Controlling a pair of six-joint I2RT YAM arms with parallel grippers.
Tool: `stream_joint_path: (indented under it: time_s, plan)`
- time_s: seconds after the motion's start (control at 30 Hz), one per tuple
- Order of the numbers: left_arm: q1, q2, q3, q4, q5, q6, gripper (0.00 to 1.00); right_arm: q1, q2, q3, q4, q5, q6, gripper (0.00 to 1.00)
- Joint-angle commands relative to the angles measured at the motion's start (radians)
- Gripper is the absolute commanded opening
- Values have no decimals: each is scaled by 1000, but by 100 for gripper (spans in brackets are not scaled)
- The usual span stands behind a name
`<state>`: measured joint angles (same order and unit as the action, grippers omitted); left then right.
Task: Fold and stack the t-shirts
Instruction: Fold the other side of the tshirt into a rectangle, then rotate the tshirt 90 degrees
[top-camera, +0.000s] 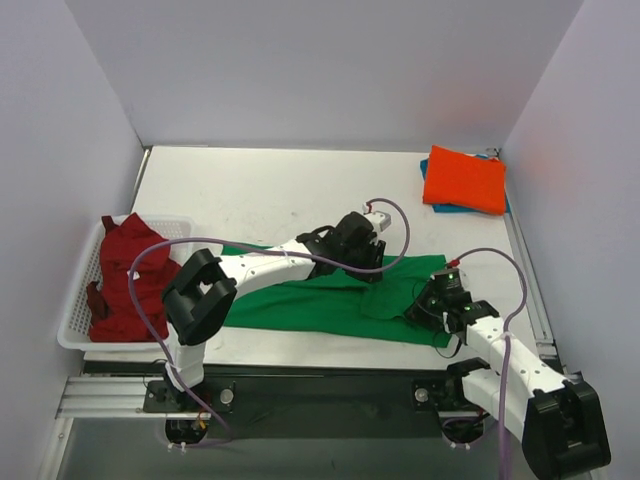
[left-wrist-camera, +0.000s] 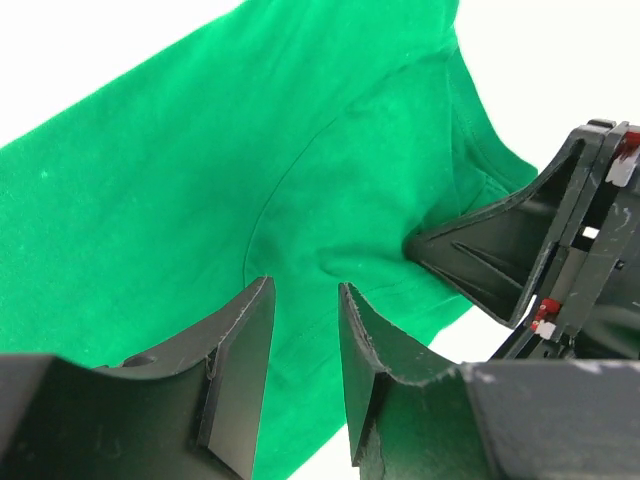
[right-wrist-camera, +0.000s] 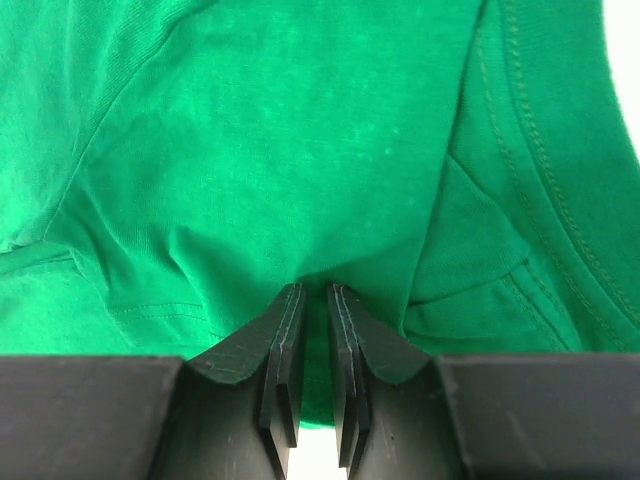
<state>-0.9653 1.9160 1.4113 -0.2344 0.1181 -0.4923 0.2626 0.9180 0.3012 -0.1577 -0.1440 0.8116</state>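
The green t-shirt lies spread in a long band across the near part of the white table, with open room beyond it (the folded orange-red t-shirt sits in the far right corner). Its soft knit puckers at the right gripper, whose narrow jaws pinch a fold. The left gripper hovers over the cloth just beside, jaws parted, holding nothing.
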Motion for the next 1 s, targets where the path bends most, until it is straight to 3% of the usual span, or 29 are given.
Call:
stream_joint_path:
  time_s: [0.0,0.17,0.37,0.7,0.97]
  plan:
    - [5,5,32,-26,14,6,42,9,-39,-21,-83,47,43,17]
    - [46,-49,-41,-22,-6,-48,42,13,-166,76,-187,87,8,17]
    - [154,-213,-236,-2,-41,-126,42,56,-46,179,-198,130,-23,17]
    - [293,-422,-498,-37,-159,-190,40,222,38,41,-74,184,80,13]
    - [296,-387,-569,-37,-216,-201,33,224,61,32,-69,178,110,13]
